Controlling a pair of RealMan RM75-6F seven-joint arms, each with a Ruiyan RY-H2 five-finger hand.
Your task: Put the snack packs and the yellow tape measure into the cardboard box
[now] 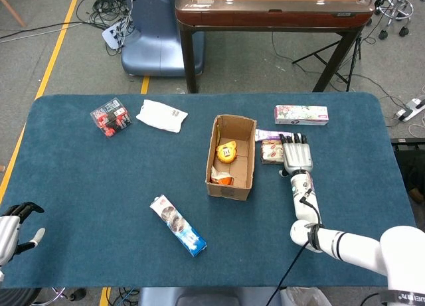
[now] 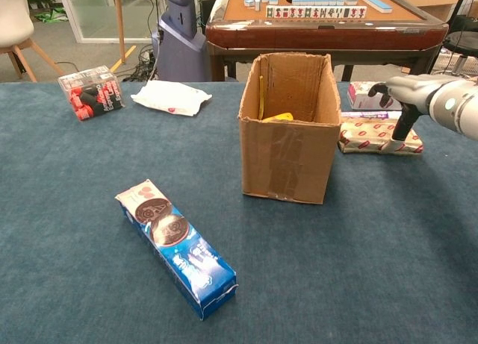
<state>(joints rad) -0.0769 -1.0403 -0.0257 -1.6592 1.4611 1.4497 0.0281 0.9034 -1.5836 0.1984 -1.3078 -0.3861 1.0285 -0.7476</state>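
Left hand (image 1: 13, 228): raised at the near left edge of the table, holding nothing, fingers loosely apart.
Table (image 1: 80, 186): covered in dark blue felt.
Blue biscuit pack (image 2: 177, 246): lying flat on the near felt, well apart from the box.
Cardboard box (image 2: 287, 150): upright and open near the middle; the yellow tape measure (image 1: 226, 151) lies inside with an orange packet (image 1: 222, 180).
Right hand (image 1: 296, 157): palm down over the red patterned snack pack (image 2: 370, 134) just right of the box, fingers spread forward; whether it grips the pack I cannot tell.
Far side: pink floral box (image 1: 301, 114), white pouch (image 1: 161, 115), clear pack of red items (image 1: 110, 116).
Room: grey floor with a yellow line (image 1: 58, 44), loose cables, and a brown mahjong table (image 1: 272, 7) behind.
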